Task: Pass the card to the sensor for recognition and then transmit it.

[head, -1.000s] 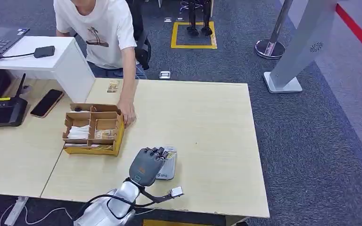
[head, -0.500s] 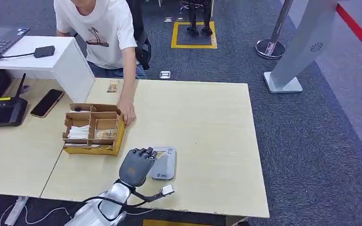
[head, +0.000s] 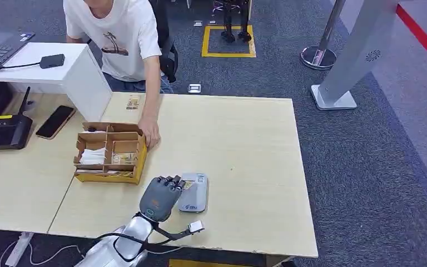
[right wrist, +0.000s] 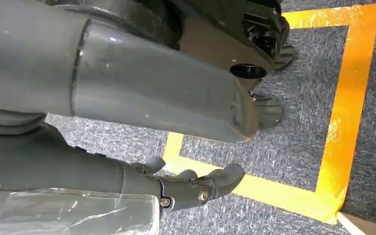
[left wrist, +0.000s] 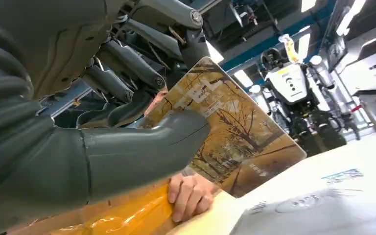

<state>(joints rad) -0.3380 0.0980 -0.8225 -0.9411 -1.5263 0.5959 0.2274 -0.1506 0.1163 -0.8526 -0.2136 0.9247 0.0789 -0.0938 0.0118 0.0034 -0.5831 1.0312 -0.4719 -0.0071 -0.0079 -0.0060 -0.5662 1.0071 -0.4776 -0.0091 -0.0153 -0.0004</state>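
Since a second ago, the left hand [head: 159, 198] has been moved left across the pale wooden table [head: 244, 144] and away from over the flat grey sensor pad [head: 193, 192]; now only its fingertips lie at the pad's left edge.

On the table, the compartmented brown cardboard box with a yellow front [head: 110, 152] is seen to the left of the sensor pad and farther from the robot. A person in a white T-shirt [head: 117, 33] is sitting beyond the table, one hand [head: 150, 133] resting at the box's right far corner.

In the left wrist view, the thin card printed with golden autumn trees [left wrist: 230, 132] is held tilted just above the sensor pad [left wrist: 323, 205], pinched between the thumb [left wrist: 147, 147] and the darker fingers.

The right hand [right wrist: 196, 188] is seen hanging above grey carpet marked with yellow tape [right wrist: 345, 112], fingers loosely curled, nothing in it.
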